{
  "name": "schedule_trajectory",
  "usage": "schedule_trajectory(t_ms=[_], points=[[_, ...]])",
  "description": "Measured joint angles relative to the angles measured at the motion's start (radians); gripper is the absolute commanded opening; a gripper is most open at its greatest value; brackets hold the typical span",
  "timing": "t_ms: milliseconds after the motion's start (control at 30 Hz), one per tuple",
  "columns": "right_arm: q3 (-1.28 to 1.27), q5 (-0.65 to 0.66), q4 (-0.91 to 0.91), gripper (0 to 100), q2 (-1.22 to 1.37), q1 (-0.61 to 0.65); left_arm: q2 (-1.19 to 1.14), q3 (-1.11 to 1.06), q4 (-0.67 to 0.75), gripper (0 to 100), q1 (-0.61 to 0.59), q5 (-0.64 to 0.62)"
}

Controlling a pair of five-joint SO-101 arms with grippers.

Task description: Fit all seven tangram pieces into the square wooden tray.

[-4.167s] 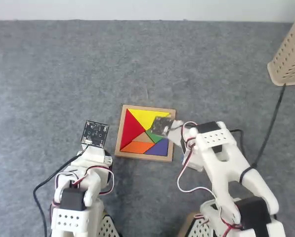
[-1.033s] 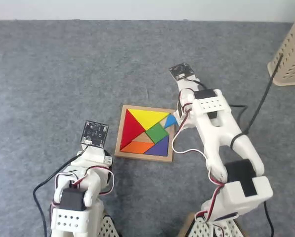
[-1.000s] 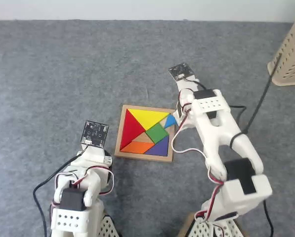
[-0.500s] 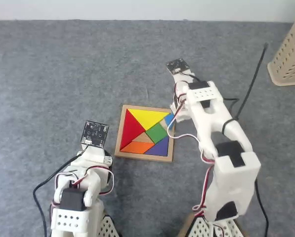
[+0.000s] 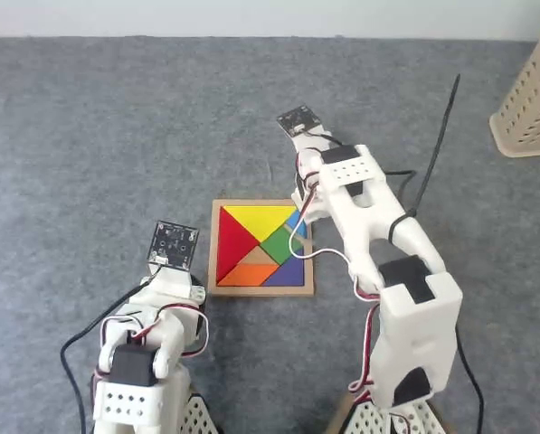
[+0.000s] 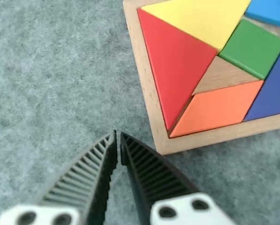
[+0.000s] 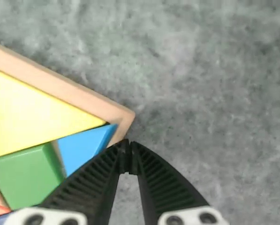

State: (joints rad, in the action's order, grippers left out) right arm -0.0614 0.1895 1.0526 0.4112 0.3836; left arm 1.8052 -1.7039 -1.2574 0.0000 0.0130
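The right arm (image 5: 369, 217) overhangs the tray's (image 5: 260, 290) right edge; the left tool (image 6: 117, 136) stands off its near-left corner; open bench (image 5: 116, 127) lies beyond.

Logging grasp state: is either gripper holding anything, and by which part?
Nothing is held. The left gripper is shut, empty, over the carpet beside the tray. The right gripper is shut, empty, by the tray's corner near the blue triangle.

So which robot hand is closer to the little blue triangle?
Right. The right gripper sits at the tray corner beside the blue triangle; the left gripper is off the opposite corner.
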Motion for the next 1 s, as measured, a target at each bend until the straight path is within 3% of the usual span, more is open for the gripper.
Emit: schedule_trajectory(t_ms=[367, 1000], points=[[-0.155, -0.040, -0.020, 0.6, -0.206, 0.044, 0.000, 0.000, 0.000, 1, 0.002, 0.000], [-0.224, -0.037, -0.077, 0.6, -0.212, 0.083, 0.000, 0.000, 0.000, 1, 0.002, 0.000]])
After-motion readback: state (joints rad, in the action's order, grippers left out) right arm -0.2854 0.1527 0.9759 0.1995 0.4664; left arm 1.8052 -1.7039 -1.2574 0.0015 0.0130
